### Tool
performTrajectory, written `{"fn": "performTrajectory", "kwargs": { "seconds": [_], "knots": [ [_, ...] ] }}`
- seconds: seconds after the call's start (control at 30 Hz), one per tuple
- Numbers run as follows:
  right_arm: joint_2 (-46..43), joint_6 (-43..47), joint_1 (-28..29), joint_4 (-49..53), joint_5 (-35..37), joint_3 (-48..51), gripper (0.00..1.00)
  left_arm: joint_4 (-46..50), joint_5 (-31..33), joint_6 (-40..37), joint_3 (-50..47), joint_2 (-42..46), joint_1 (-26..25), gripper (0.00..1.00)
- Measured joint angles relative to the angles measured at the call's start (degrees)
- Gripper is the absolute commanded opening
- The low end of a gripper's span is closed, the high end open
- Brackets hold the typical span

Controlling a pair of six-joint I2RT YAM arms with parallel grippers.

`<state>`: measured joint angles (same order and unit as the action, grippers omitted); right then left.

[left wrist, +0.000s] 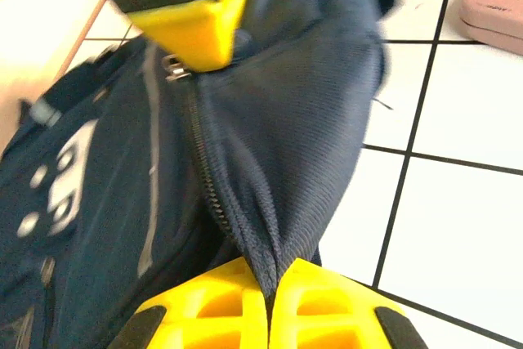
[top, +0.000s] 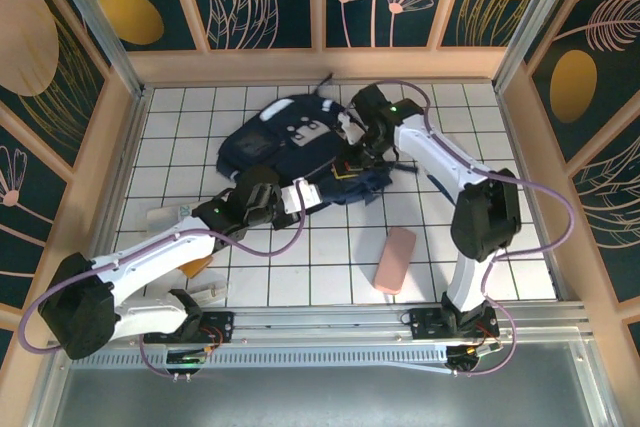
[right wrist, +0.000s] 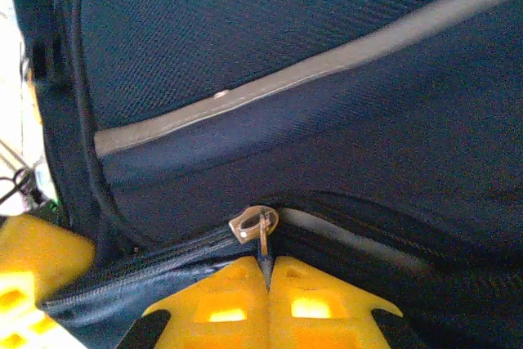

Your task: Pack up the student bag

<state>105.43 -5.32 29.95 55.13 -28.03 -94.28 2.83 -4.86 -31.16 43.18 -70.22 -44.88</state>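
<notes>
Firmly — student bag edge; zipper clamped.

You have a white tiled table with dark grid lines, closed in by a pale wooden wall. The student bag lies slumped on the tiles toward the far middle, and 1 pink case lies flat nearer you, well apart from it. At your left lie a white packet, a half-hidden orange item and a white object.
</notes>
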Motion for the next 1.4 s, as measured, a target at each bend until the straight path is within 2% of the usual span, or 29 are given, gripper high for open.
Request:
{"fn": "performTrajectory", "kwargs": {
  "seconds": [0.2, 0.37, 0.4, 0.47, 0.5, 0.6, 0.8, 0.87, 0.97, 1.1, 1.27, 1.4],
  "knots": [
    [1.4, 2.2, -2.1, -5.4, 6.1, -0.5, 0.00, -3.4, -1.2, 0.3, 6.3, -13.2, -0.5, 0.00],
    [-1.9, 4.2, -7.6, -10.6, 9.6, 6.9, 0.00, -4.5, -4.1, 1.1, 18.6, -26.6, -0.9, 0.00],
    [-2.7, 4.9, -8.6, -11.1, 10.1, 8.2, 0.00, -5.0, -4.3, 1.1, 19.7, -27.6, -0.9, 0.06],
    [-4.7, 6.7, -10.5, -12.5, 11.1, 10.8, 0.00, -5.7, -4.8, 1.0, 21.4, -28.9, -1.1, 0.34],
    [-5.5, 7.5, -11.1, -12.8, 11.7, 11.8, 0.00, -6.1, -5.0, 0.7, 21.9, -28.9, -1.3, 0.43],
    [-7.5, 10.9, -13.0, -12.9, 12.2, 15.3, 0.00, -7.9, -6.5, -0.5, 22.8, -27.7, -1.5, 0.60],
    [-9.4, 18.6, -13.9, -14.2, 11.4, 20.9, 0.00, -5.6, -12.4, -3.5, 15.5, -16.6, 1.5, 0.68],
    [-9.9, 20.2, -13.9, -14.4, 11.5, 20.9, 0.00, -3.6, -15.0, -5.8, 12.0, -12.2, 5.4, 0.72],
    [-10.4, 22.6, -13.9, -14.5, 11.8, 20.9, 0.00, 0.5, -15.3, -10.0, 9.2, -9.7, 10.0, 0.74],
    [-11.0, 25.8, -13.8, -14.7, 12.0, 20.9, 0.00, 5.0, -15.8, -14.9, 10.9, -14.0, 10.3, 0.72],
    [-15.7, 30.5, -13.8, -16.5, 11.7, 21.7, 0.00, 10.8, -17.5, -18.9, 21.0, -26.4, 9.9, 0.66],
    [-17.0, 32.3, -13.8, -16.8, 11.6, 21.4, 0.00, 11.8, -18.7, -20.2, 23.3, -29.3, 9.8, 0.66]
  ]
}}
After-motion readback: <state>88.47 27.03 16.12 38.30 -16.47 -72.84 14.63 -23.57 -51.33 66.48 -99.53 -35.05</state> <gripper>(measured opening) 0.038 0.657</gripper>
